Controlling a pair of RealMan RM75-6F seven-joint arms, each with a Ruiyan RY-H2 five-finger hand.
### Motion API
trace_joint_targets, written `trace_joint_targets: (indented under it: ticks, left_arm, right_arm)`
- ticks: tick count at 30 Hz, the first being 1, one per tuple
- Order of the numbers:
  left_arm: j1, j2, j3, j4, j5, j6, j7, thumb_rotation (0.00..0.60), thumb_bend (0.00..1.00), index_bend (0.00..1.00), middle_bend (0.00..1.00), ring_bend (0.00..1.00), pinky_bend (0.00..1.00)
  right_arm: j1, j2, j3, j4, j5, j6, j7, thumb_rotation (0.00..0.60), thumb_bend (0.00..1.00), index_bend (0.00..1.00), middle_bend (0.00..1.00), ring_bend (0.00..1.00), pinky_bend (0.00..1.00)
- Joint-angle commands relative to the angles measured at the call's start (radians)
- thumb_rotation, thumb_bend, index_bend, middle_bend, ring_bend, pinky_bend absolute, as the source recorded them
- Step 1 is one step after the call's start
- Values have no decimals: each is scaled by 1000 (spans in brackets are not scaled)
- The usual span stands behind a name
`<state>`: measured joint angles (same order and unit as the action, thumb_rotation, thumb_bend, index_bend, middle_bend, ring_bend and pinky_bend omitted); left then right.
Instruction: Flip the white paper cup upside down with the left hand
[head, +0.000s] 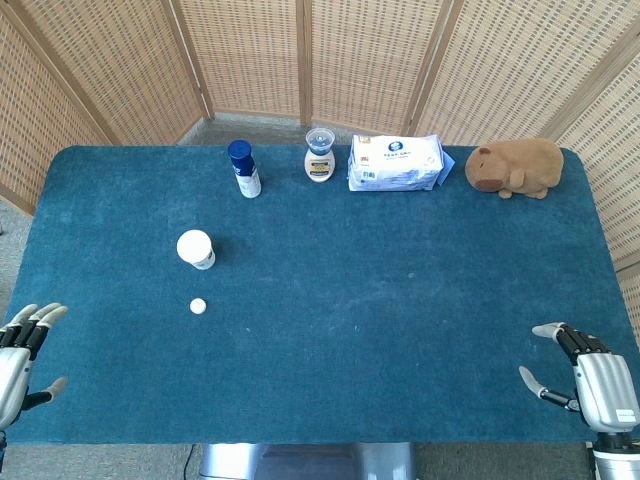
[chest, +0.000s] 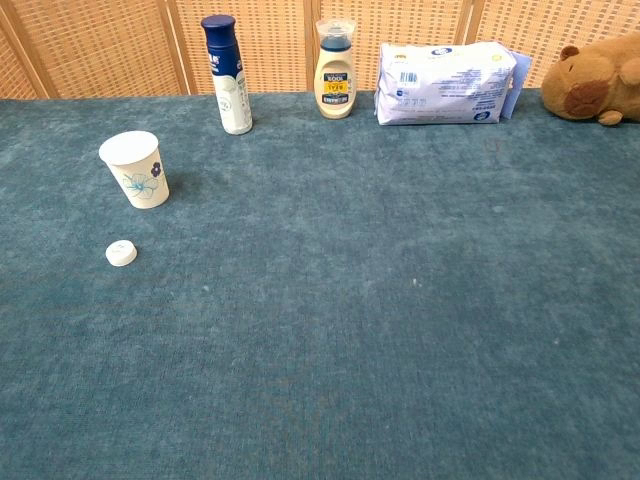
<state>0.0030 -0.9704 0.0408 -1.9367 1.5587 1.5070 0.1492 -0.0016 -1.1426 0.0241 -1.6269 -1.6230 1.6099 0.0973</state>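
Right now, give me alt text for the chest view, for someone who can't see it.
A white paper cup stands upright, mouth up, on a blue table, a small white cap just in front. Along the far edge: blue-capped bottle, cream bottle, wipes pack, brown plush toy. No hands visible.

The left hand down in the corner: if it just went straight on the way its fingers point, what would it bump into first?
Probably nothing. The left hand points up along the table's left edge, and the paper cup and small white cap sit off to its right. Depth is unclear.
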Motion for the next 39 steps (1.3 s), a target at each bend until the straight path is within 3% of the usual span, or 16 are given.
trace_joint_targets:
  ticks: [1, 14, 18, 26, 39]
  left_arm:
    - [-5, -4, -3, -1, -6, -8, 4, 600, 166, 105, 156, 77, 182]
    - [-5, 15, 1, -11, 9, -4, 13, 600, 165, 105, 157, 77, 185]
    - [-23, 23, -27, -17, -2, -1, 74, 600, 166, 204, 156, 77, 186]
    - [-91, 15, -72, -43, -35, -67, 214, 600, 209, 226, 156, 77, 186]
    - [-309, -41, -209, -77, -349, -268, 530, 599, 181, 226, 126, 21, 183]
  right_arm:
    - [2, 0, 1, -3, 2, -3, -4, 410, 330, 319, 343, 404, 419]
    - [4, -4, -3, -10, -11, -4, 0, 412, 330, 320, 343, 405, 425]
    - [-2, 1, -3, -3, -6, 4, 11, 414, 330, 319, 343, 405, 425]
    - [-11, 2, -8, 28, 5, 5, 42, 411, 330, 320, 343, 405, 426]
    - [-25, 0, -5, 65, 29, 9, 76, 413, 330, 319, 343, 406, 429]
